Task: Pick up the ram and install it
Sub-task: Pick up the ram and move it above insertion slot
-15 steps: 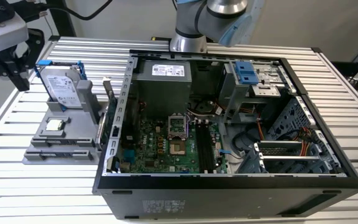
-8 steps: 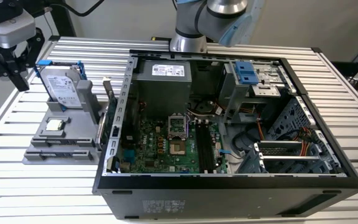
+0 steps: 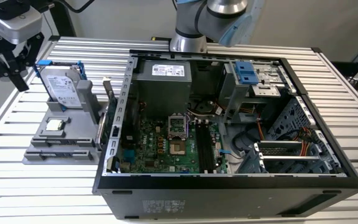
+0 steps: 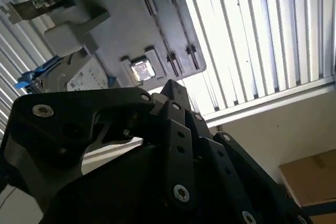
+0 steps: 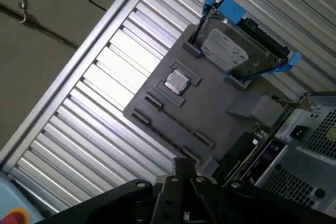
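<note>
Slatted table point(image 3: 17, 186); gripper point(image 3: 5, 70) near white-labelled hard drive point(image 3: 61, 86), print illegible; jaws closed.

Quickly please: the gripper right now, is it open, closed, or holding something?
Gripper: it is closed and empty; it hangs near the grey parts holder.

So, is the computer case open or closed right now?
Open. The computer case lies with no panel over the top; the exterior view looks straight in at its green motherboard and grey power supply.
</note>
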